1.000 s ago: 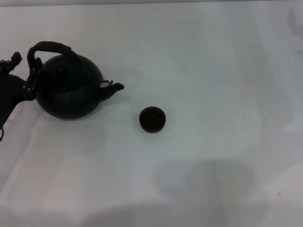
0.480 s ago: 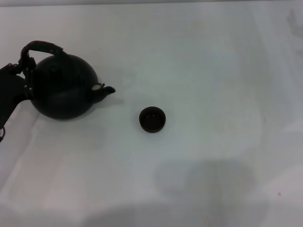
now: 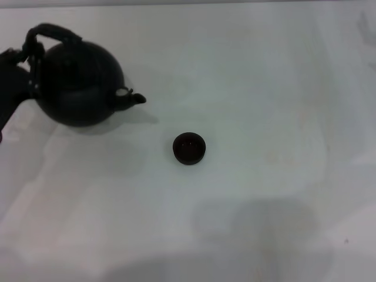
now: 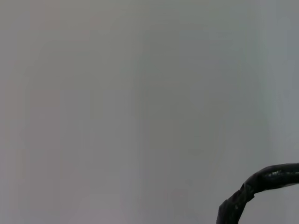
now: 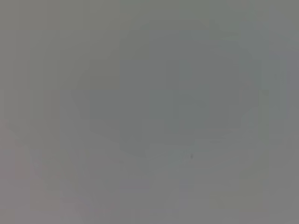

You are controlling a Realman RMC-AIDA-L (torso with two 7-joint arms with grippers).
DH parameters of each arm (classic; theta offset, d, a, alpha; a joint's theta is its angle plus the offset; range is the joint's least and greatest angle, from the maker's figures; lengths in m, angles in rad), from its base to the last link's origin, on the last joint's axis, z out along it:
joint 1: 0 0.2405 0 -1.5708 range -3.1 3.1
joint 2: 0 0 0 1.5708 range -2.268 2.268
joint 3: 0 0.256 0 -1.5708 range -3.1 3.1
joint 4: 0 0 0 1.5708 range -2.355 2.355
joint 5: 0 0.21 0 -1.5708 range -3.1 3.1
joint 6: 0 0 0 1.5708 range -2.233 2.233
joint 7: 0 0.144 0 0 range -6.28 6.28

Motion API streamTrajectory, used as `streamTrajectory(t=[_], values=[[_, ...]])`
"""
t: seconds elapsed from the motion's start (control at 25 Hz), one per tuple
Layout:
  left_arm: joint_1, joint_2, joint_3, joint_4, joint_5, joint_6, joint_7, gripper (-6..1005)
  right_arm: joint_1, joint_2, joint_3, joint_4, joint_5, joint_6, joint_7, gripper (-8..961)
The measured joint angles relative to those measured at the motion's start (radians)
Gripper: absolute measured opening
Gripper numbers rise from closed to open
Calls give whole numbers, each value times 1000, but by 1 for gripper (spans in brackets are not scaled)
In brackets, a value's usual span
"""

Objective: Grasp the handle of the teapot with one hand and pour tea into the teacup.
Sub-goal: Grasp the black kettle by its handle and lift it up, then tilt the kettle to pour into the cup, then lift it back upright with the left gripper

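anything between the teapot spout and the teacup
Nothing: in the head view only bare white table separates the teapot spout from the teacup.

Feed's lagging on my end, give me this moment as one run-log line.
left claw: at handle, grip unclear | teapot: upright, spout toward teacup | teacup: apart from pot | right claw: out of view

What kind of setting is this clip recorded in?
Probably a lab or test bench set up for a tea-pouring trial, not a real kitchen. A plain white tabletop holds only a black teapot and a tiny dark teacup, with the left gripper at the pot's handle.
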Motion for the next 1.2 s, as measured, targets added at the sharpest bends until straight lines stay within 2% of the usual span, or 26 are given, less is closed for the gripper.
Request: streamTrajectory(t=[0.32, 0.72, 1.04, 1.2], values=[[-73, 3, 1, 91, 146, 10, 2, 99, -7, 0, 0, 0, 0, 6, 11, 811], [-154, -2, 1, 87, 235, -50, 103, 98, -11, -1, 0, 0, 0, 7, 29, 811], [-166, -5, 14, 87, 274, -50, 160, 98, -11, -1, 0, 0, 0, 7, 31, 811], [-173, -5, 60, 87, 271, -50, 189, 98, -9, 0, 0, 0, 0, 8, 37, 811]])
